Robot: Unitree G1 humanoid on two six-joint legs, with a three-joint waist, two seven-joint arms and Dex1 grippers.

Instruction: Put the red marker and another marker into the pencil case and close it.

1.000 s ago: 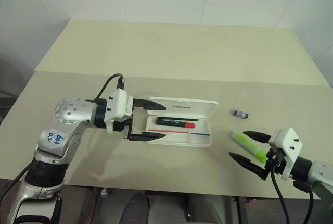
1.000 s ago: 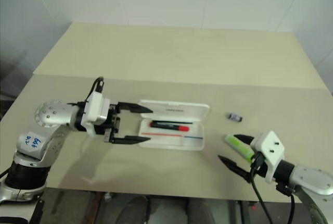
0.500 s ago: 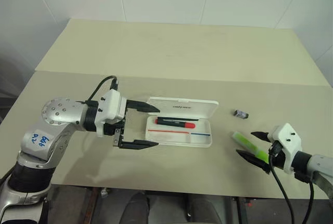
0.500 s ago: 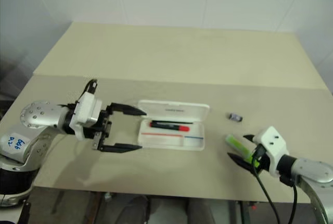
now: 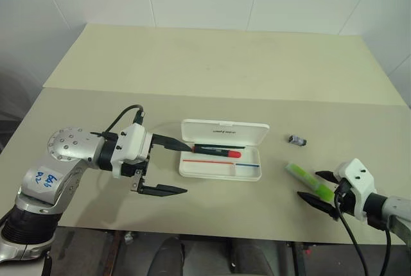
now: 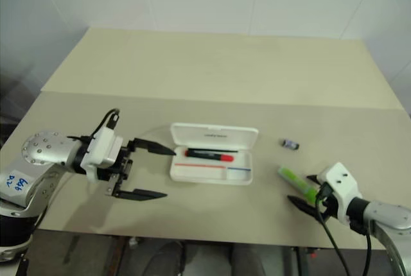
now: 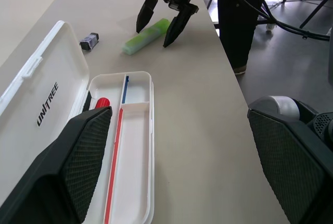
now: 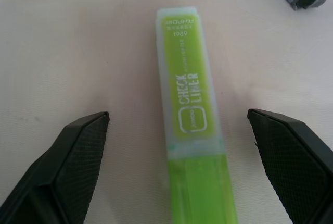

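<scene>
Highlighter (image 5: 309,180) is the thing to pick next: it lies flat on the table (image 5: 212,70), well to the right of the case (image 5: 221,150), with its near end between the 2 spread fingers of the right gripper (image 5: 319,186). Those fingers stand wide apart, 1 on each side of the lime-green barrel, touching nothing as far as the right wrist view shows. It looks light and rigid, a smooth plastic body, flatter than round, so it will probably sit steady between the pads if pinched across its narrow sides near the middle of the barrel (a pinch close to the end could let it swing or slip). The glossy surface may be a little slick, so a square, firm closure seems wise.

The case sits open near the table's front edge, lid leaning back, and the red marker (image 5: 216,151) already lies in the tray along its far wall, red cap toward the right. The tray's nearer lane, with the red and blue stripe, is free for the highlighter. A small dark piece (image 5: 297,140) rests apart, beyond the highlighter.

The left gripper (image 5: 168,167) hangs by the case's left end, fingers fully apart and holding nothing; 1 tip is near the marker's black end.
</scene>
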